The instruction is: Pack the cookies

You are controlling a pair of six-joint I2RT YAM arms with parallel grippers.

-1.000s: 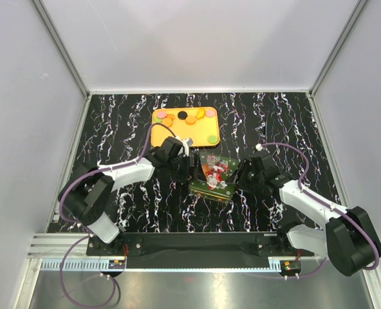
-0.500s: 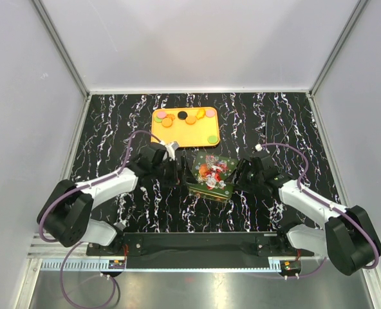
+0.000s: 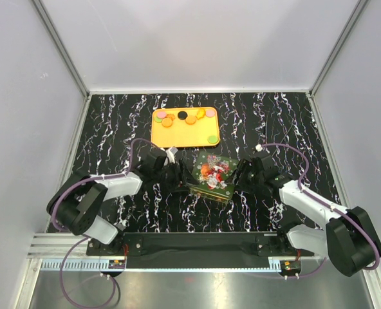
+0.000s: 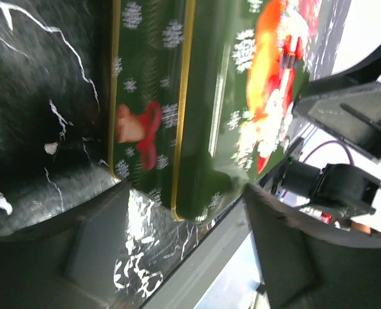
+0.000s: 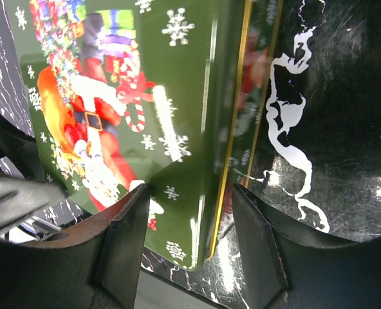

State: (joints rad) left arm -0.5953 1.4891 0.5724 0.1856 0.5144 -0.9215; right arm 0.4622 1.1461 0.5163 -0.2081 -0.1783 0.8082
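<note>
The cookies, small orange, black, pink and green discs, lie on an orange tray at the back centre. In front of it stands a green Christmas tin with a Santa lid, closed. My left gripper is at the tin's left edge. In the left wrist view its jaws stand wide, with the tin's corner between them. My right gripper is at the tin's right edge. In the right wrist view it clamps the tin, one finger on the lid, one against the base.
The table top is black marble with white veins, closed in by white walls on three sides. A metal rail with both arm bases runs along the near edge. The tray is about a finger's width behind the tin.
My left arm has swung its elbow out and back, and its gripper has slid a little left and nearer along the tin's left edge. The right arm has not moved.
</note>
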